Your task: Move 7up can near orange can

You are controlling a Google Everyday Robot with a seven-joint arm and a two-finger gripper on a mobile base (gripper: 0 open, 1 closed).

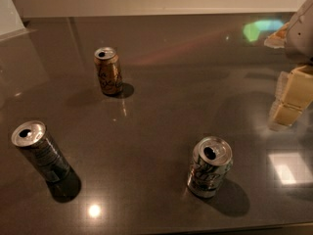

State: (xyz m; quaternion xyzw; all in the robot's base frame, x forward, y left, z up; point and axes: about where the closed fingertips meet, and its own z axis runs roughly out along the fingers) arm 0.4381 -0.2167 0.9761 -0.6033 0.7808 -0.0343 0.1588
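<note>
The 7up can [209,167], short and silvery-white with dark swirl markings, stands upright at the front right of the dark table. The orange can [108,70], short and brownish-orange with dark script, stands upright at the back left, far from the 7up can. My gripper [291,98] shows at the right edge as pale blocky fingers, raised above the table, up and to the right of the 7up can and apart from it. It holds nothing that I can see.
A taller, slimmer dark grey can [40,151] stands at the front left. The dark glossy table [161,116] has a pale wall along its back edge and its front edge lies just below the cans. A bright light patch lies at the right.
</note>
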